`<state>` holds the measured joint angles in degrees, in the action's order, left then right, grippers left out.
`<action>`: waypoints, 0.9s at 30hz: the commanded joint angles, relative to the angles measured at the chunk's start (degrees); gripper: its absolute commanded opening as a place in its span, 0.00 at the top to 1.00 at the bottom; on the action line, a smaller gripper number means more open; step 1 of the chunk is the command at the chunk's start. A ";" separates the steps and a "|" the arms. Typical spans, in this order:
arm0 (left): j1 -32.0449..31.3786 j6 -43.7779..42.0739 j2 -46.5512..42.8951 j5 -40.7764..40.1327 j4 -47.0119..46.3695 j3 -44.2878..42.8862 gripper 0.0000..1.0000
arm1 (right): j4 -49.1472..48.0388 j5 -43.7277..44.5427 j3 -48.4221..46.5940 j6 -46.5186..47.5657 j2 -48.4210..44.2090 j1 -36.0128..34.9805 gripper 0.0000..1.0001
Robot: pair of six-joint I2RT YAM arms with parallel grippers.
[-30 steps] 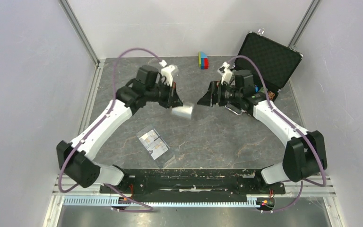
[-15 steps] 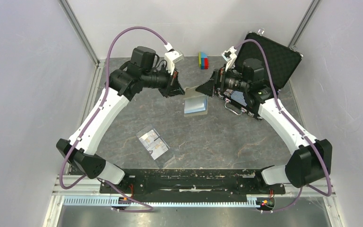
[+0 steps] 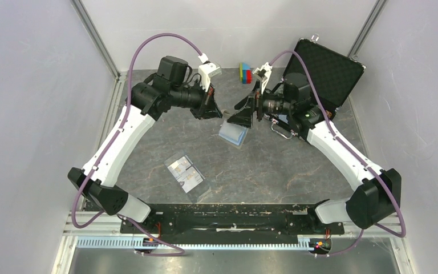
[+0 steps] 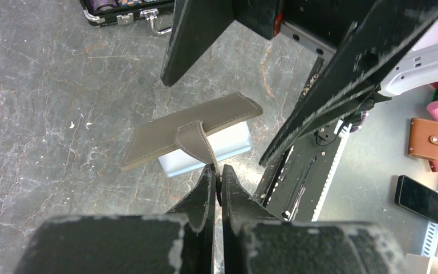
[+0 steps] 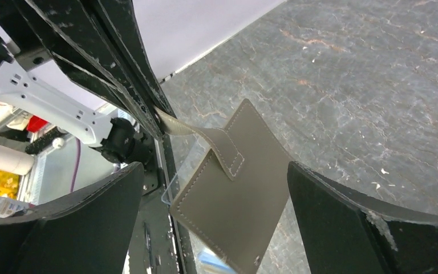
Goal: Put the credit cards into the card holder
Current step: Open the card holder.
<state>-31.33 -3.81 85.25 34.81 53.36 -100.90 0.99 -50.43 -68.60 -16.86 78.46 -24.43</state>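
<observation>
A: From overhead, where's the card holder [image 3: 232, 135]?

B: Up off the table [image 3: 274, 165], between the two arms, dangling tilted under the left gripper [image 3: 215, 112]. The right gripper [image 3: 244, 117] is right at it from the other side, jaws spread wide.

A: And the credit cards [image 3: 185, 173]?

B: Lying flat in a clear sleeve [image 3: 201, 187] on the table, nearer the arm bases and well apart from the holder. Only this view has them.

A: The black case [image 3: 324, 71]?

B: Back right, lid propped open, foam lining the lid. What's in its tray is too small to name from up here. Coloured blocks [image 3: 245, 72] sit at the back edge.

A: Left wrist camera?

B: That settles the grip. The left fingers [image 4: 205, 194] are clenched on the end of the snap tab [image 4: 197, 142] and on nothing else. The holder hangs from it, taupe flap on top, pale blue lining [image 4: 222, 149] beneath. Whether anything's inside it I can't tell. The right gripper's two black fingers stand either side beyond, and the case's latch and handle peek in at the top.

A: Right wrist?

B: The holder's outer face sits in the gap between its wide-open fingers, with the tab running up into the left gripper's closed tips. I can't make out either right finger pressing on it.
</observation>
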 commanded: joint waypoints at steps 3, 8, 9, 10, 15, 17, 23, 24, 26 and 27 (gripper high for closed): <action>-0.04 3.22 0.97 2.96 -0.63 -3.83 0.98 | 12.58 8.96 -5.48 12.46 -0.35 -3.22 0.02; -0.04 5.58 0.91 3.99 -0.58 -4.65 0.98 | 15.82 15.11 -5.78 15.23 0.46 -5.17 0.31; -0.04 5.81 0.88 4.16 -0.63 -4.70 0.98 | 16.54 17.05 -5.92 15.55 0.48 -5.58 0.35; -0.04 6.04 0.91 4.30 -0.63 -4.63 0.98 | 16.98 20.22 -5.94 15.63 0.30 -6.07 0.36; -0.05 7.37 0.88 5.56 -0.88 -4.61 0.94 | 15.80 28.82 -4.78 15.29 -1.92 -6.85 0.51; -0.03 7.67 0.69 5.96 -1.41 -4.25 0.94 | 14.02 28.58 -4.20 14.48 -2.55 -6.86 0.63; 0.09 8.20 0.52 6.08 -2.34 -3.61 0.79 | 12.21 26.43 -4.02 12.69 -2.33 -6.79 1.00; 0.28 8.48 0.59 5.90 -2.34 -3.47 0.75 | 12.20 26.30 -3.79 12.41 -2.23 -6.79 1.00; 0.99 9.99 0.63 4.12 -2.54 -2.89 0.63 | 12.19 25.81 -3.45 11.96 -2.10 -6.69 1.00; 1.56 10.86 0.50 3.61 -2.73 -2.32 0.58 | 12.14 25.71 -3.16 11.65 -2.05 -6.61 1.00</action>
<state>-31.11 2.22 86.63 38.04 52.45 -103.02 16.73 -25.32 -72.14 -3.66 77.45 -31.33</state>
